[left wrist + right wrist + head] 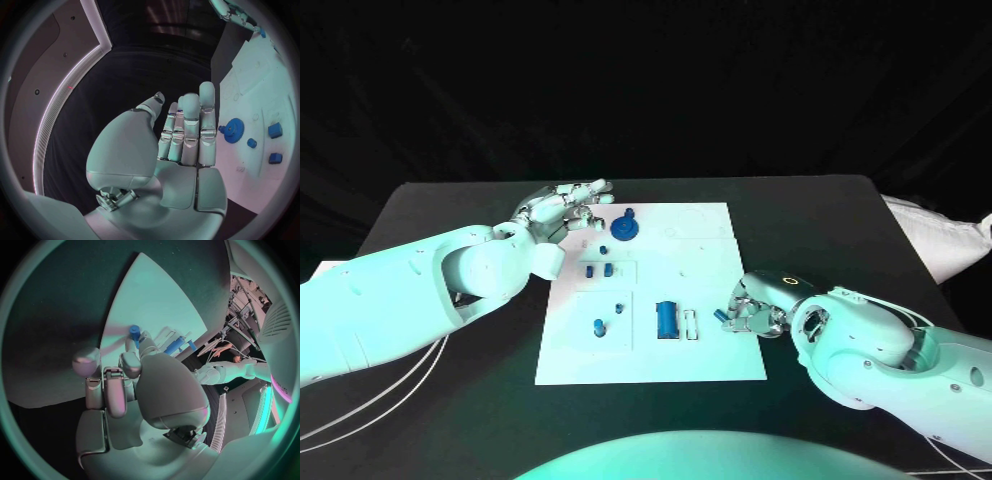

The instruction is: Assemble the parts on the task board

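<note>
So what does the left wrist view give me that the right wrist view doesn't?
Left wrist view alone: the left hand, fingers straight and holding nothing, beside the blue gear and small blue blocks.

Both wrist views: the right hand holding a small blue peg in its fingers.

Both: the white task board on the black table.

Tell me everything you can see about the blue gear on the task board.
The blue gear is a toothed disc, plastic-looking, with a small knob at its far edge. It lies flat at the task board's far end, near its left side. The left hand hovers beside it, fingers straight, not visibly touching it.
</note>
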Controlling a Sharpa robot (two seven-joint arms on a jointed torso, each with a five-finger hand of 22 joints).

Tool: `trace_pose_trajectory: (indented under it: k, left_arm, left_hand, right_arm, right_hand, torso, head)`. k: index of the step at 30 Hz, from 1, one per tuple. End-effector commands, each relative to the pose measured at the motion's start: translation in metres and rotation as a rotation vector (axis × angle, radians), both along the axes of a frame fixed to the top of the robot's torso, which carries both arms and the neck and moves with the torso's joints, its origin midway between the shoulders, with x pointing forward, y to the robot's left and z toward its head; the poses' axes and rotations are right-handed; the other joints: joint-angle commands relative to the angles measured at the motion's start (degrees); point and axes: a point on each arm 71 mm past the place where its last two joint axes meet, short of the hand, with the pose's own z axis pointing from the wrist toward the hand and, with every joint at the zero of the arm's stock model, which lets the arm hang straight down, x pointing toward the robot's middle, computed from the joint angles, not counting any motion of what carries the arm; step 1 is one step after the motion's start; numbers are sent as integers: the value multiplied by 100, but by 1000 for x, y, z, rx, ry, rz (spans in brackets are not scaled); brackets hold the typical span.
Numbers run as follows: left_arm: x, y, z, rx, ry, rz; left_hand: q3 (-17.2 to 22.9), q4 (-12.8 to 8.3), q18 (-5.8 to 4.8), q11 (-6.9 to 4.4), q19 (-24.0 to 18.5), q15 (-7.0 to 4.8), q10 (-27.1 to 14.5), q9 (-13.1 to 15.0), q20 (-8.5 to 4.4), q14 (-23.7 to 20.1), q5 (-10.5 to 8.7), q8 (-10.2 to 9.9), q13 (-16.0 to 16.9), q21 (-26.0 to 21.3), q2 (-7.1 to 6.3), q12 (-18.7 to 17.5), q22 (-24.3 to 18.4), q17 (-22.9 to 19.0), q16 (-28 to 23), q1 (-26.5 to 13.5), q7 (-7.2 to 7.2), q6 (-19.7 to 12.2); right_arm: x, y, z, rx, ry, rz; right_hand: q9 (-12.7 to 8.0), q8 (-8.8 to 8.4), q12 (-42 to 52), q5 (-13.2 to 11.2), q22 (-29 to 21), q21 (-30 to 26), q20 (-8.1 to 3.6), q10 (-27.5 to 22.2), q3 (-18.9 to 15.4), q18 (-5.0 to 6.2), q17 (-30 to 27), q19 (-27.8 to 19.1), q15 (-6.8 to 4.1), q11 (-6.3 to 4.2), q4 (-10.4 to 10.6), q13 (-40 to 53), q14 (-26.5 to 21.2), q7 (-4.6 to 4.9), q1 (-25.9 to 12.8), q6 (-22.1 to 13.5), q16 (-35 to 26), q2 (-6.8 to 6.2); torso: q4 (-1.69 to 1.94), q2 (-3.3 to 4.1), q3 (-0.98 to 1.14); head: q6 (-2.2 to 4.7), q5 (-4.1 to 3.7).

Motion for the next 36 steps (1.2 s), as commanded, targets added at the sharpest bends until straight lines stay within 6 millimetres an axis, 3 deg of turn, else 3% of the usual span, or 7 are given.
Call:
trace_pose_trajectory:
  k: [1, 9, 18, 24, 28, 33, 36]
  left_arm:
    - [-1, -2, 1, -11, -9, -19]
    - [-1, -2, 1, -10, -6, -20]
    - [-1, 0, 1, -5, -3, -18]
    - [-1, -2, 1, -6, -3, -22]
    - [-2, -3, 1, -7, -3, -25]
    - [-1, -3, 1, -6, -3, -23]
    - [-2, -3, 1, -6, -2, -25]
  left_hand:
    - [-42, 6, 109, 9, 37, 9, -50, -7, 19, -43, -27, 28, 6, -32, -2, 32, -8, -8, -8, 37, -7, -37]
    - [-53, 10, 109, 10, 37, 10, -54, -6, 19, -49, -28, 30, 6, -35, 1, 37, -10, -26, -15, 36, -6, -38]
    - [-74, 18, 109, 14, 38, 12, -64, -7, 21, -53, -29, 29, 6, -41, -1, 42, -13, -30, -14, 32, -2, -47]
    - [-74, 18, 109, 14, 38, 12, -64, -7, 21, -53, -29, 29, 6, -41, -1, 42, -13, -30, -14, 32, -2, -47]
    - [-74, 18, 109, 14, 38, 12, -64, -7, 21, -53, -29, 29, 6, -41, -1, 42, -13, -30, -14, 32, -2, -47]
    - [-74, 18, 109, 14, 38, 12, -64, -7, 21, -53, -29, 29, 6, -41, -1, 42, -13, -30, -14, 32, -2, -47]
    - [-74, 18, 109, 14, 38, 12, -64, -7, 21, -53, -29, 29, 6, -41, -1, 42, -13, -30, -14, 32, -2, -47]
  right_arm:
    - [-2, -1, -11, -122, 13, 45]
    - [-2, 6, -16, -162, -12, 73]
    - [-1, 6, -19, -84, 31, 28]
    - [1, 7, -21, -70, 35, 17]
    - [2, 9, -19, -67, 13, 16]
    - [5, 14, -9, -3, -33, -4]
    - [7, 16, 0, 32, -47, -14]
  right_hand:
    - [-12, -45, -48, -35, -10, -27, -31, -35, 90, -23, 1008, -15, -15, -13, -35, -23, 494, 3, 313, 5, -11, 62]
    - [-74, -206, -322, 72, -121, -109, 16, -157, 363, -8, 915, -82, 38, 51, -57, -219, 470, 79, 279, -76, -71, -61]
    - [-104, -311, -311, 665, -137, -129, 16, -92, 736, 2, 900, -64, 25, 30, 270, -210, 470, 55, -193, 6, -88, -237]
    - [-85, -311, -264, 983, -96, -107, -4, -56, 1024, -4, 921, -35, -2, -1, 249, -167, 477, 14, -179, 94, -77, -304]
    - [-66, -301, -232, 1101, -71, -92, -19, -27, 1189, -8, 936, -18, -14, -18, 205, -139, 480, -4, -163, 143, -69, -325]
    - [-29, -295, -77, 1282, 28, -31, -36, 109, 1397, -27, 1002, 41, -38, -47, 333, -15, 496, -49, -435, 214, -30, -359]
    - [-16, -304, -32, 1265, 68, -6, -42, 152, 1448, -35, 1037, 63, -32, -41, 495, 26, 503, -40, -686, 228, -9, -343]
  torso:
    - [3, -2, -2]
    - [-4, -6, -2]
    - [-9, -3, 0]
    - [-12, -5, 1]
    - [0, -5, 4]
    - [-15, 3, 19]
    - [-11, 0, 7]
  head:
    - [-3, 12]
    - [-2, 27]
    - [5, 37]
    - [13, 49]
    - [8, 48]
    - [13, 57]
    - [14, 47]
